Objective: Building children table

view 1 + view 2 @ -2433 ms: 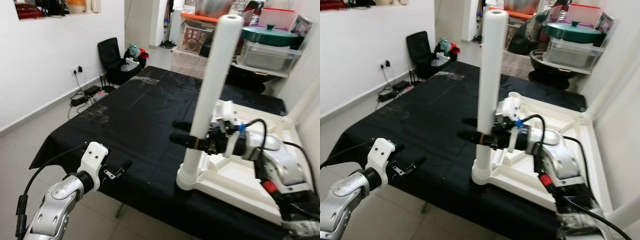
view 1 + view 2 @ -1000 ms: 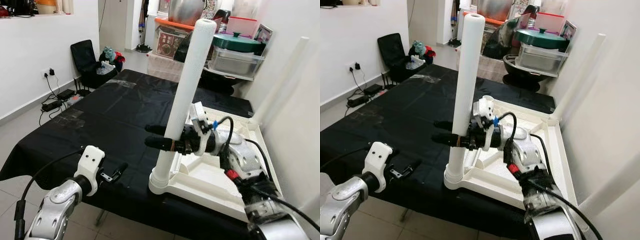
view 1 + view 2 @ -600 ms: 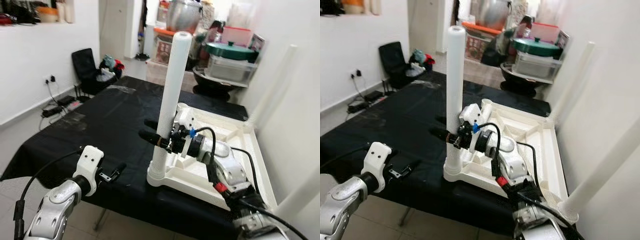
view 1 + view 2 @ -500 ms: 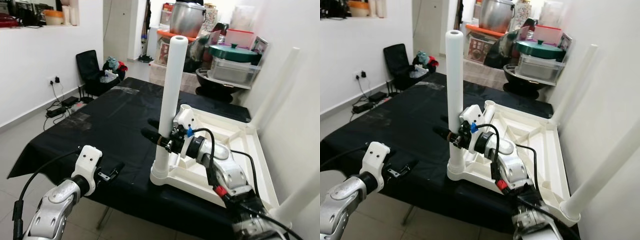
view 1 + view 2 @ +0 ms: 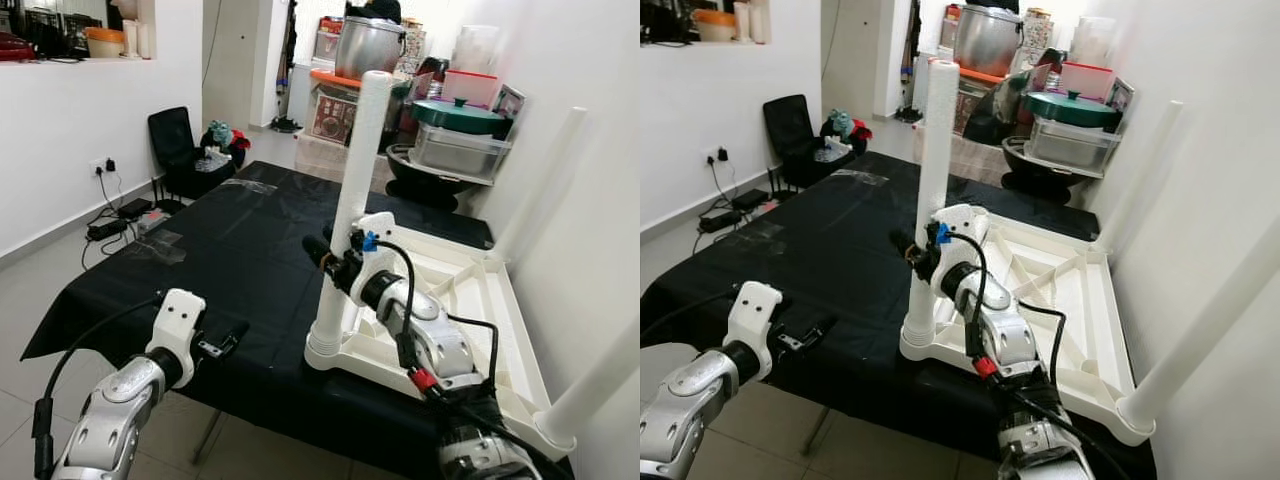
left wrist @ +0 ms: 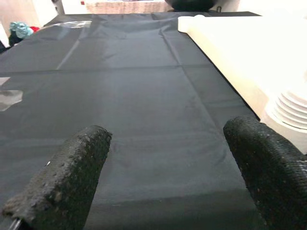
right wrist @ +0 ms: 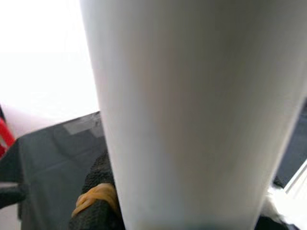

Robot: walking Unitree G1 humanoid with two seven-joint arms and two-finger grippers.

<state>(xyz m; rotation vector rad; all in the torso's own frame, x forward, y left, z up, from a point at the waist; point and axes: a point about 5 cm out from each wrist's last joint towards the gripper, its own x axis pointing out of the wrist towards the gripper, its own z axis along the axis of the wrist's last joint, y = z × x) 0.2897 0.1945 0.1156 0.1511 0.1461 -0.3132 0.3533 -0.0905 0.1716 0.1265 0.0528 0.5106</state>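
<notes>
Black cloth (image 5: 230, 250), smooth and matte with some clear tape patches, covers the work table. Left gripper (image 5: 222, 343) hovers at the near left edge of the cloth, knobbly black fingers (image 6: 72, 179) spread apart, holding nothing. White plastic tabletop (image 5: 470, 300), upside down with ribbed underside facing up, lies on the right part of the cloth against the wall. White tube leg (image 5: 355, 190), round and smooth, stands upright in the ribbed round socket at the tabletop's near left corner. Right gripper (image 5: 318, 250) clamps this leg low down, black fingers (image 7: 96, 201) pinching either side of it. Another white leg (image 5: 590, 385) rises from the near right corner, one more (image 5: 540, 180) at the far right corner, leaning by the wall.
</notes>
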